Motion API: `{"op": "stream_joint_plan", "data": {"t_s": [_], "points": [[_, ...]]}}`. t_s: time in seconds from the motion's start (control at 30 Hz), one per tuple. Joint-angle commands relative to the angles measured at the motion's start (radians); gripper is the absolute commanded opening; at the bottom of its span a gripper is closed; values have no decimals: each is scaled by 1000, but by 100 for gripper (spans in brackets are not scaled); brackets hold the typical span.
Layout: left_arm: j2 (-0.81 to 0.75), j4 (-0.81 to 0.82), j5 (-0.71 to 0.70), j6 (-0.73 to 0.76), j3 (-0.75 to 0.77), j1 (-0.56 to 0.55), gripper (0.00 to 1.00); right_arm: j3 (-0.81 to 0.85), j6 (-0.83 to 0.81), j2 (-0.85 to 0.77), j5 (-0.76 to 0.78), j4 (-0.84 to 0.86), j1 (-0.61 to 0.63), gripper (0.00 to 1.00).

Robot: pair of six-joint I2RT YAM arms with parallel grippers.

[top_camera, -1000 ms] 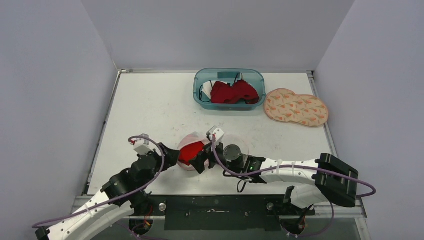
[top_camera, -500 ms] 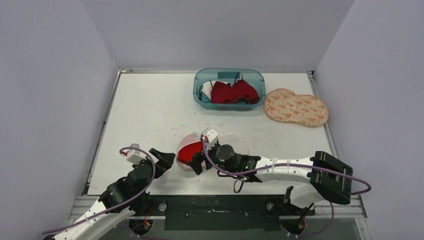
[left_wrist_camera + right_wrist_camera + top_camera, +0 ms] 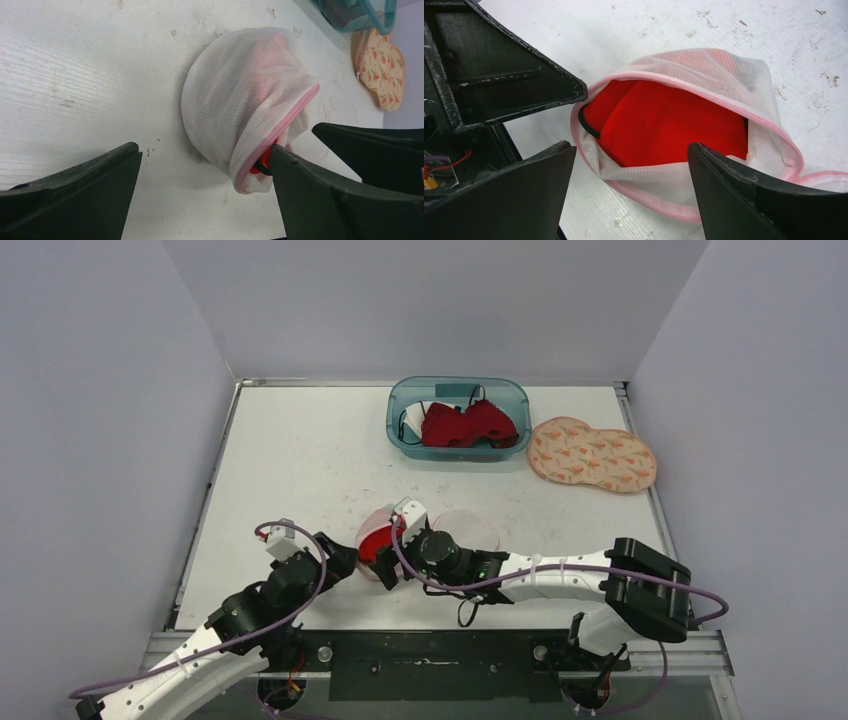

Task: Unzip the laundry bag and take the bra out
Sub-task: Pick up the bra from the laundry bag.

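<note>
Bench's (image 3: 300, 460) 6 o'clock: left claw (image 3: 204, 149) and right claw (image 3: 630, 150) gape empty; closing may snag laundry bag (image 3: 724, 70) with bra (image 3: 664, 125).

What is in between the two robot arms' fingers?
The white mesh laundry bag, open, with the red bra inside. The top external view shows it between them; the right wrist view shows the opening.

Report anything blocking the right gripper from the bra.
Nothing visible does. The laundry bag gapes toward the right gripper, the red bra exposed between its open fingers; the left gripper sits beside the opening, not across it.
</note>
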Motion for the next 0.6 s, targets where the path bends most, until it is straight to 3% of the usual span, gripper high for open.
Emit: {"op": "stream_joint_plan", "data": {"t_s": [0.0, 0.27, 0.57], "points": [[-28, 68, 22, 17, 1, 5, 100, 65, -15, 29, 30, 28, 21, 84], [-50, 23, -1, 4, 10, 4, 94, 141, -25, 113, 89, -5, 57, 77], [-63, -6, -6, -3, 14, 4, 93, 180, -8, 149, 167, -57, 64, 55]]}}
